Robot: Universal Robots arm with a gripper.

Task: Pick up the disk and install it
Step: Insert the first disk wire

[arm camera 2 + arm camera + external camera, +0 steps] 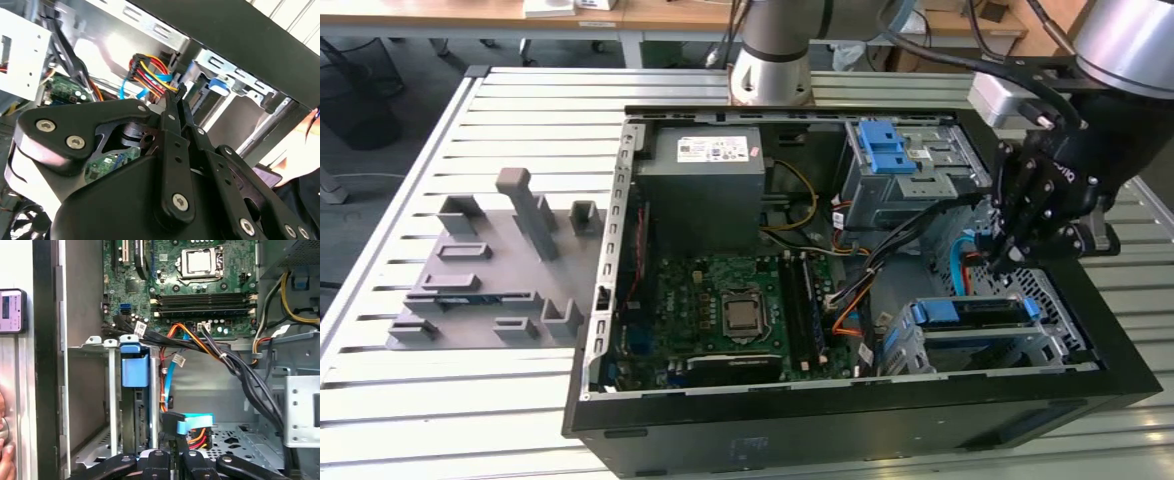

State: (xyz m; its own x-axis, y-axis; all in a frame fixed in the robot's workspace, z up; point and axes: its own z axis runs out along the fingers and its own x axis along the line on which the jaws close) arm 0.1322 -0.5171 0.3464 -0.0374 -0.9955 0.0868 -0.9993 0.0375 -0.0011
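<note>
blue-framed disk (pixel 135 390) upright in metal cage (pixel 95 390), motherboard (pixel 200 280) beyond

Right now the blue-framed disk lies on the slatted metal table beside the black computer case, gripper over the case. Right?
No. The exterior view shows the blue-framed disk seated in the metal drive cage inside the black computer case; the gripper is over the case.

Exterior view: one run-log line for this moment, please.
hand: inside open black computer case | blue-framed silver disk: seated in metal drive cage | hand above it
</note>
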